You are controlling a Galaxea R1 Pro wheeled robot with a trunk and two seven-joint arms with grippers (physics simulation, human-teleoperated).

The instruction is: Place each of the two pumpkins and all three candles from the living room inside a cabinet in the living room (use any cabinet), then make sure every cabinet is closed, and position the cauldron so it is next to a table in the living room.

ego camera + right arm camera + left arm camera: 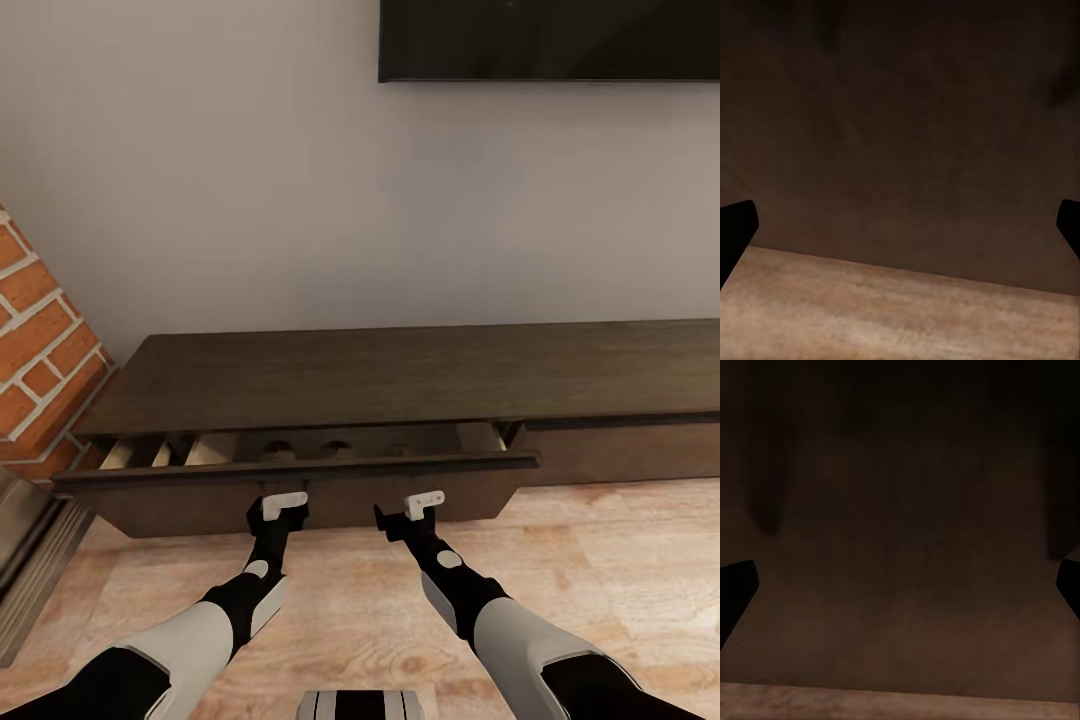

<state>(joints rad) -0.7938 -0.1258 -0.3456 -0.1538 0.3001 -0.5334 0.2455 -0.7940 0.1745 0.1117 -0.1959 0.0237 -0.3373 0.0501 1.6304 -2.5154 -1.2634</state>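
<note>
The cabinet (420, 375) stands against the wall under a dark screen (548, 38), with its left drawer (300, 478) pulled partly out. Inside the drawer, a few rounded shapes sit in shadow; they cannot be identified.

Judged step: pushing the drawer shut. To do it well, both hands should press squarely on the front panel, level and together, so the drawer runs straight and does not skew. The push should go on until the panel sits flush with the neighbouring front.

The left hand (283, 503) and right hand (420, 505) are at or just short of the drawer front, side by side, low on the panel, forearms extended forward over the wooden floor (620, 560). In each wrist view the dark fingertips (736, 585) (736, 225) stand wide apart. Neither hand holds anything.
</note>
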